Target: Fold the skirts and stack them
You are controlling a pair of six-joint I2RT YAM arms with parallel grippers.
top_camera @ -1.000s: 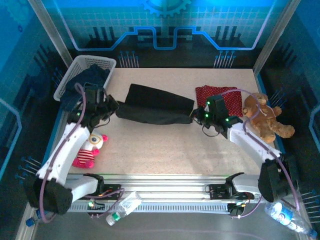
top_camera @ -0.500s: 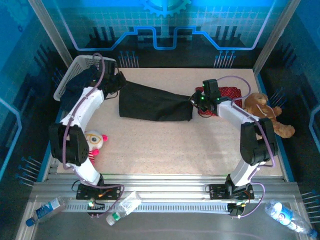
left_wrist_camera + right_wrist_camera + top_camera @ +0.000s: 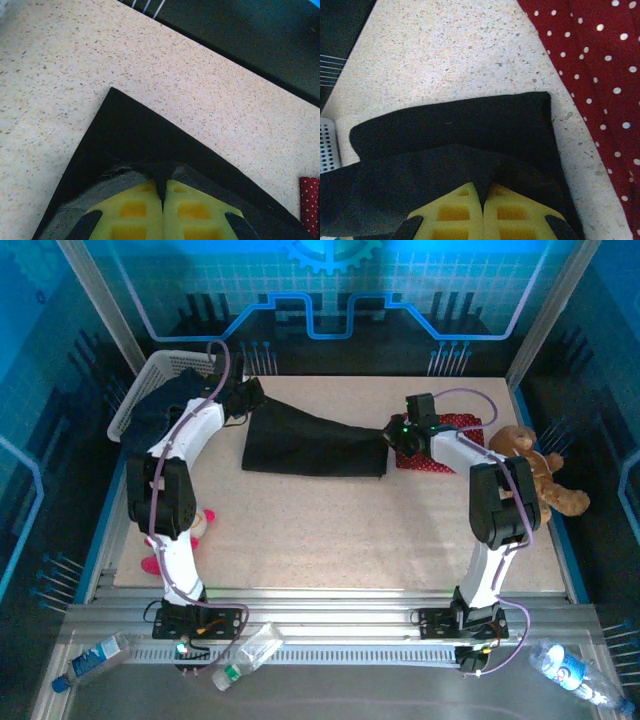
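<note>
Presently left pincer (image 3: pixel 247 400) and right pincer (image 3: pixel 393 432) each clamp a corner of the plain black cloth skirt (image 3: pixel 310 440), spread between them on the speckled worktop (image 3: pixel 330 530), probably to pull its fold flat.

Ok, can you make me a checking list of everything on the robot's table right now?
Surface: speckled beige table, no spills seen.
Job's things: black skirt stretched between the two arms mid-table; red dotted skirt at its right end; dark blue denim heaped in the white basket.
Clutter: teddy bear at the right edge; pink plush toy beside the left arm; plastic bottles below the near rail.
End effectors: left end effector and right end effector each shut on a corner of the black skirt.
Cables: purple cables loop along both arms.
Surroundings: blue panelled walls, metal frame.
</note>
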